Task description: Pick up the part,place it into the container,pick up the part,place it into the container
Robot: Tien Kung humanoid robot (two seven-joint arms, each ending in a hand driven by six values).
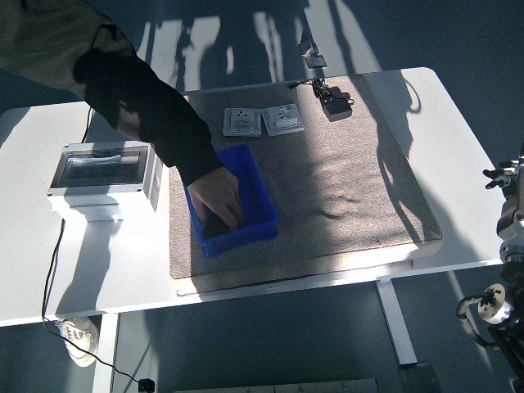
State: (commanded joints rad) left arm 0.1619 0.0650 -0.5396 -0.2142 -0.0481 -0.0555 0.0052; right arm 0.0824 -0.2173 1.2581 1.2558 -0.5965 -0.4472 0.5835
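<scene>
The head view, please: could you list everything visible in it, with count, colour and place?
table: one, white, spanning the picture
mat: one, grey-brown, on the table
bin: one, blue, at the mat's left
socket plates: two, pale grey, side by side at the mat's far edge
adapter with cable: one, black, far right of the mat
enclosure box: one, grey-white with clear lid, left of the mat
person's hand: one, dark-sleeved, reaching into the bin
right hand: one, black, at the right edge beyond the table

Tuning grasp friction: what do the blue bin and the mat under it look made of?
Blue bin: looks like moulded plastic, smooth, uniform saturated colour, thin straight walls. Mat: seems felt or low-pile carpet, grey-brown, matte and fuzzy, slightly rippled; exact fibre can't be told.
</scene>
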